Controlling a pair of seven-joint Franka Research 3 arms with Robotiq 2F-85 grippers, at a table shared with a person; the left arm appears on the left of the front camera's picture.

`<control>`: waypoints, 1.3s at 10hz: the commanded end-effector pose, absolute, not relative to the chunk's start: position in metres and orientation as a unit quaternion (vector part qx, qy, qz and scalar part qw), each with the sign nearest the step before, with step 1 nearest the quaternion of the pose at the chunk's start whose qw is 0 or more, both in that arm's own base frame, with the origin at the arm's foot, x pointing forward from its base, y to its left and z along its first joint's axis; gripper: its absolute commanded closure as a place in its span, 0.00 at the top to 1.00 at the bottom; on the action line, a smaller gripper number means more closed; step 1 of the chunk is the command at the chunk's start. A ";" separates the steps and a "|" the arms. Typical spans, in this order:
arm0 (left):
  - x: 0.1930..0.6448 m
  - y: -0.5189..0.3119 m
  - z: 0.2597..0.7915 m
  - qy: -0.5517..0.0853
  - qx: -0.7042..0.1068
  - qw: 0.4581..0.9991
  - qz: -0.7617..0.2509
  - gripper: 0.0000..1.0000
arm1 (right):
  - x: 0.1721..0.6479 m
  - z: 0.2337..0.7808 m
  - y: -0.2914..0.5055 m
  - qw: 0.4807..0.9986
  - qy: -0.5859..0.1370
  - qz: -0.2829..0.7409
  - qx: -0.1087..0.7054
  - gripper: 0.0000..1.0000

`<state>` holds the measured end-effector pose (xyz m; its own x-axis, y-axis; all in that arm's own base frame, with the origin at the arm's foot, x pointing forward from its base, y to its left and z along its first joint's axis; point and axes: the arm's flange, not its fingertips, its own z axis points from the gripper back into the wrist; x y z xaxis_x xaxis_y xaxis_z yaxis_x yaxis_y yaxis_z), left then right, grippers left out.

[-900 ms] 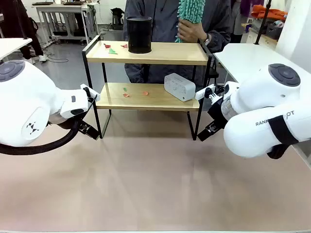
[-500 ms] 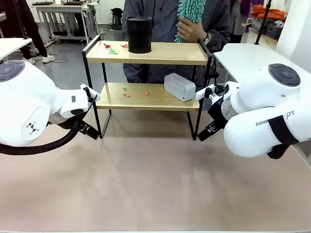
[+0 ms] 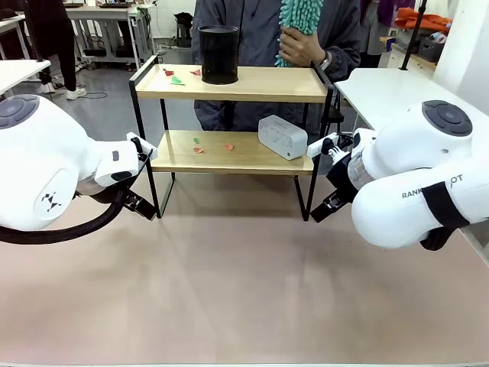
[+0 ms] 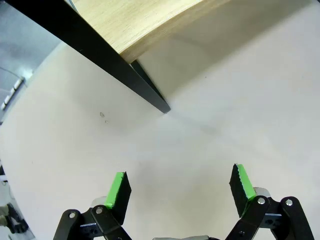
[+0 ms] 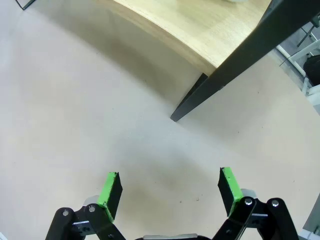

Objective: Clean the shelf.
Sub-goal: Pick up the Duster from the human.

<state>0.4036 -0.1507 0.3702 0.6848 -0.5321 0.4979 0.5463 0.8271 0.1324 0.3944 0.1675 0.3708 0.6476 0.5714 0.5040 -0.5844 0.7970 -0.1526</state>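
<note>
The shelf (image 3: 229, 82), two light wooden boards in a black frame, stands at the table's far side. Its top board holds a black cylinder (image 3: 219, 54) and small red and green scraps (image 3: 174, 76). On the lower board lie more scraps (image 3: 200, 149) and a white box (image 3: 282, 137). Behind it a person holds a teal fluffy duster (image 3: 301, 17). My left gripper (image 4: 179, 186) is open over bare table beside the shelf's leg (image 4: 150, 92). My right gripper (image 5: 169, 189) is open near the shelf's other leg (image 5: 192, 102).
White tables stand at the left (image 3: 19, 70) and right (image 3: 390, 88). The pinkish table top (image 3: 244, 283) stretches in front of the shelf. Both white arms (image 3: 46, 168) flank the shelf's front legs.
</note>
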 end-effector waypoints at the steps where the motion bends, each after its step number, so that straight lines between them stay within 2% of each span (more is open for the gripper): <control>1: 0.404 -0.151 0.370 -0.267 -0.013 0.918 -0.294 1.00 | 0.394 0.371 0.167 0.908 -0.274 0.318 0.012 1.00; 2: 0.404 -0.151 0.370 -0.267 -0.013 0.918 -0.294 1.00 | 0.394 0.371 0.167 0.908 -0.274 0.318 0.012 1.00; 3: 0.372 -0.125 0.419 -0.230 -0.081 0.910 -0.336 1.00 | 0.370 0.424 0.146 0.940 -0.208 0.263 0.058 1.00; 5: 0.326 -0.050 0.470 -0.169 -0.205 0.912 -0.311 1.00 | 0.315 0.495 0.078 0.952 -0.219 0.124 0.172 1.00; 7: 0.301 0.017 0.492 -0.233 -0.358 0.863 -0.270 1.00 | 0.287 0.509 0.020 0.911 -0.217 0.088 0.339 1.00; 9: 0.286 0.105 0.489 -0.340 -0.497 0.790 -0.114 1.00 | 0.263 0.501 -0.059 0.861 -0.261 0.015 0.435 1.00; 10: 0.280 0.148 0.469 -0.372 -0.536 0.757 -0.030 1.00 | 0.254 0.484 -0.102 0.833 -0.279 -0.037 0.477 1.00; 11: 0.277 0.180 0.444 -0.384 -0.569 0.726 0.034 1.00 | 0.249 0.459 -0.141 0.806 -0.284 -0.092 0.511 1.00; 13: 0.294 0.220 0.389 -0.357 -0.621 0.683 0.145 1.00 | 0.249 0.404 -0.188 0.769 -0.265 -0.178 0.554 1.00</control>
